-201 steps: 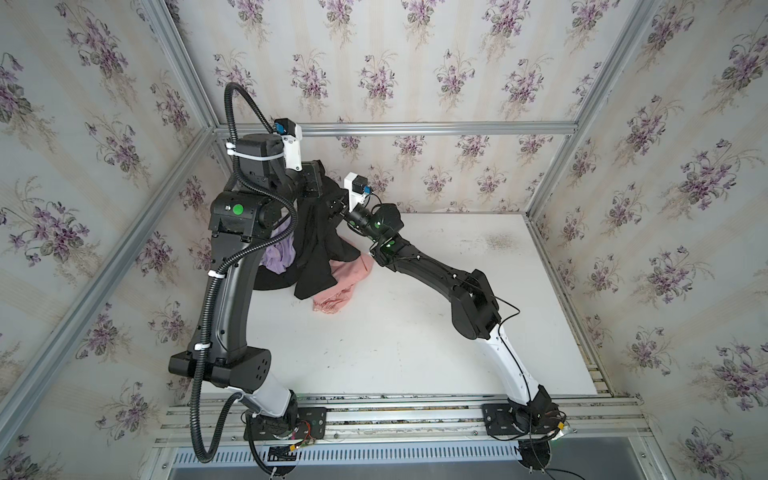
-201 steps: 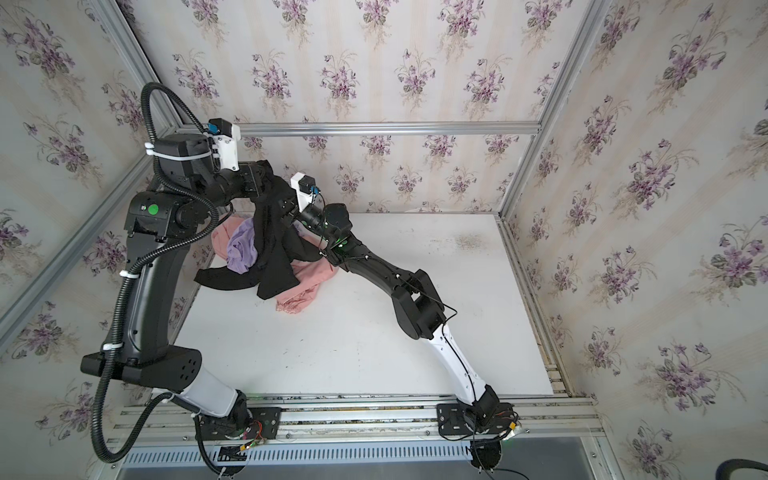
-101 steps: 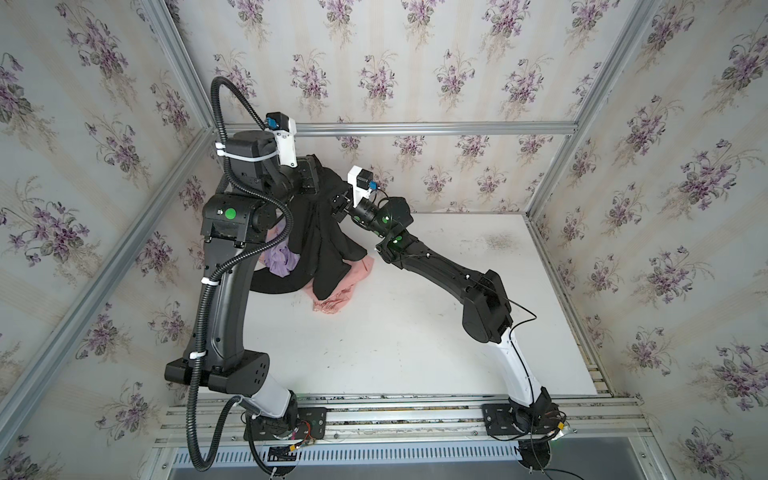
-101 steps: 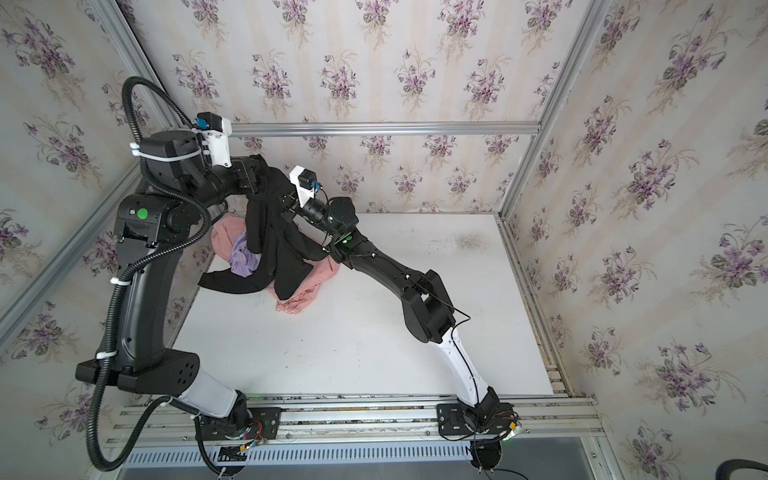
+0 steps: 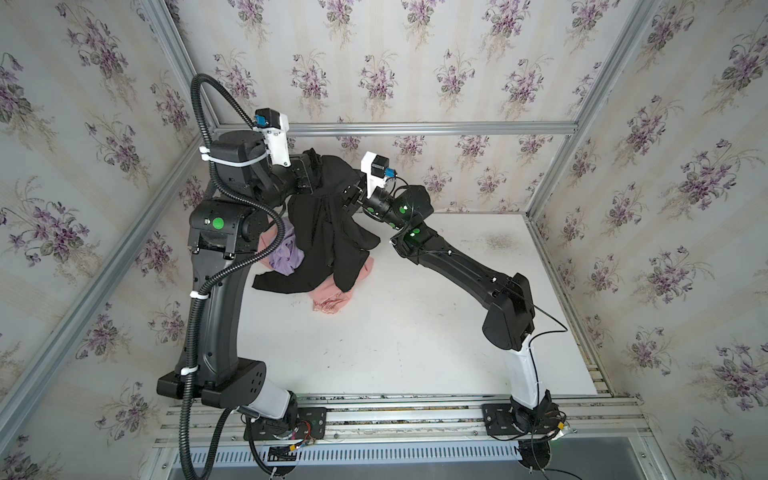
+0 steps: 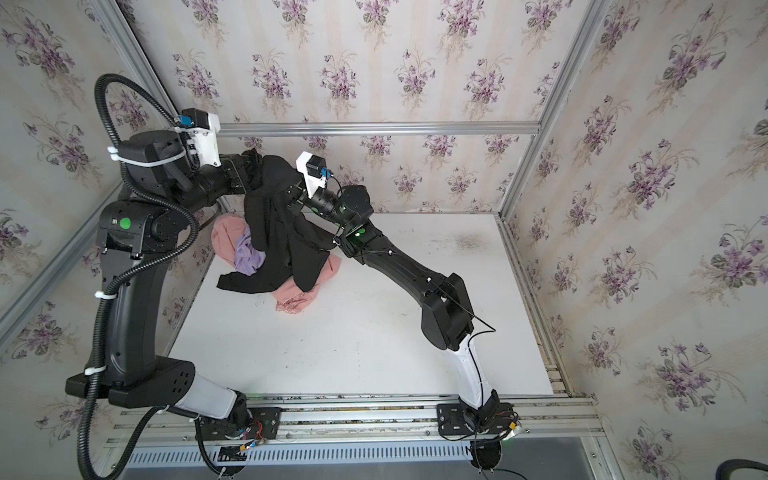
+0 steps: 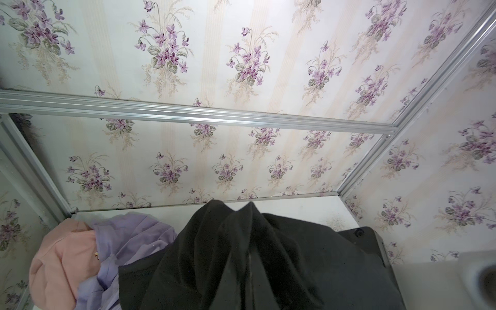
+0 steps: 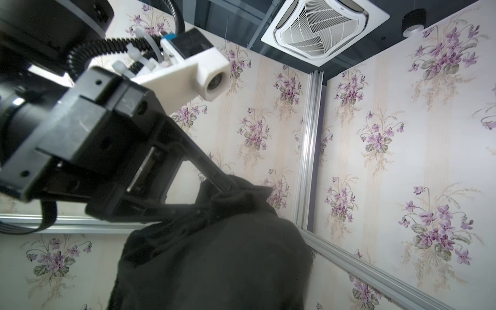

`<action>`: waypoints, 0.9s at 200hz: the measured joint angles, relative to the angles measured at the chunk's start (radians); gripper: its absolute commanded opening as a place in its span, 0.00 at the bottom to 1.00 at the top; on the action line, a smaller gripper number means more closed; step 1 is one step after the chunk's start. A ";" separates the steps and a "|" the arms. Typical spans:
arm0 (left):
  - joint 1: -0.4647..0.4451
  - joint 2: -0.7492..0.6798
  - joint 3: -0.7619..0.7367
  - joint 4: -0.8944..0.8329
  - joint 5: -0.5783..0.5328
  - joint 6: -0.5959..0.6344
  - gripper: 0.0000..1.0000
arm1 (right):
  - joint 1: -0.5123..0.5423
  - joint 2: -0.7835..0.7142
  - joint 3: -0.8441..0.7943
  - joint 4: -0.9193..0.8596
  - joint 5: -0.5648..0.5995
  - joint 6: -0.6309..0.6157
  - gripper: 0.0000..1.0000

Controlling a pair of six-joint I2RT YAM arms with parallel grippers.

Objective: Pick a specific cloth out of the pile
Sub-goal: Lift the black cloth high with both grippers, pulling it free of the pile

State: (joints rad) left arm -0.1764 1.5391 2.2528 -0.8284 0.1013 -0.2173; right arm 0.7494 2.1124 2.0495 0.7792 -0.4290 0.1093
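Black, matte, soft fabric garment (image 5: 328, 232) hangs in deep vertical folds between the two raised arms, at about eleven o'clock of the white tabletop (image 5: 395, 332) in both top views. The left gripper (image 8: 224, 189) is clenched on a bunched upper edge of it. The right gripper (image 5: 348, 194), just beside at its four o'clock, is buried in the fabric and closed, pinching the same cloth as far as I can judge.

The garment's lower part rests on the pile (image 6: 226, 239): a crumpled salmon-pink cloth (image 5: 332, 297) at six o'clock and a thin, wrinkled lilac-purple cloth (image 5: 284, 259) at eight o'clock.

The step in hand is the lift-out, roughly half done by my judgement. Next, the black cloth needs drawing toward three o'clock until its hem clears, without dragging the limp pink one along.
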 measured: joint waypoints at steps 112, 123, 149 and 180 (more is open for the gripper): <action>0.000 -0.032 0.135 0.021 0.064 -0.089 0.00 | -0.030 -0.241 -0.047 -0.204 -0.064 -0.085 0.00; 0.000 -0.045 0.135 0.036 0.068 -0.103 0.00 | -0.035 -0.256 -0.029 -0.242 -0.063 -0.093 0.00; -0.003 -0.069 0.136 0.084 0.076 -0.136 0.00 | -0.052 -0.276 0.055 -0.332 -0.061 -0.120 0.00; -0.018 -0.096 0.119 0.148 0.087 -0.179 0.00 | -0.058 -0.303 0.156 -0.441 -0.055 -0.170 0.00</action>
State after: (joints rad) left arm -0.1947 1.4429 2.3718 -0.6800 0.1886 -0.3958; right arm 0.6914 1.8095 2.2059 0.3386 -0.4835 -0.0608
